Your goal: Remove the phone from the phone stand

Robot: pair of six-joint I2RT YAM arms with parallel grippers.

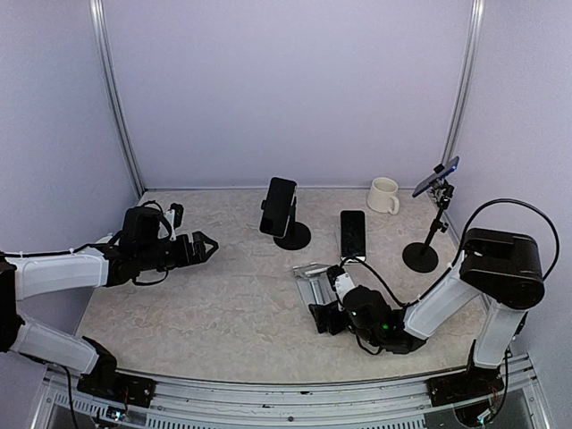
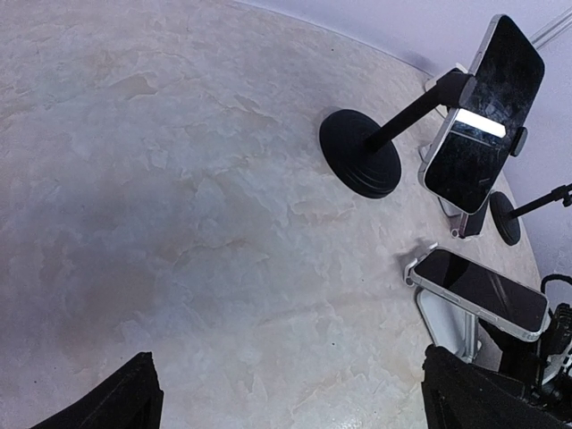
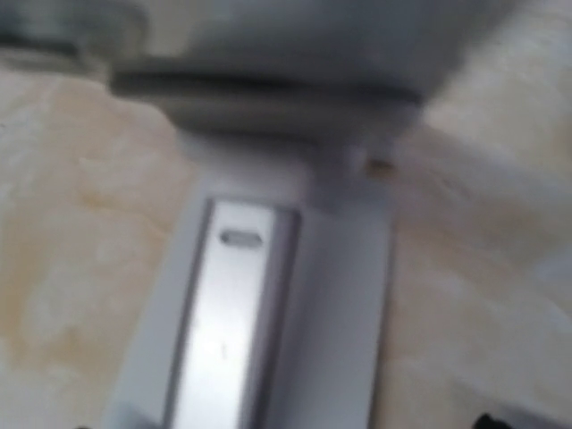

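Looking from above, four phones and three stands show: one phone [image 1: 279, 206] clamped upright in the black stand [image 1: 292, 235], a flat phone [image 1: 353, 234] on the table right of it, and a third phone [image 1: 436, 177] on a thin stand [image 1: 422, 256] further right. In front of the black stand lies a silver stand [image 1: 313, 275] with a phone on it. The right gripper [image 1: 329, 299] sits over it, jaws seemingly spread, contact unclear. The left gripper [image 1: 204, 243] hangs left of the black stand, wide apart and empty. On the left wrist, parted fingers [image 2: 125, 402] face the clamped phone. On the right wrist, only the blurred silver stand shows. This is probably the approach; next, close on the silver stand and hold it.
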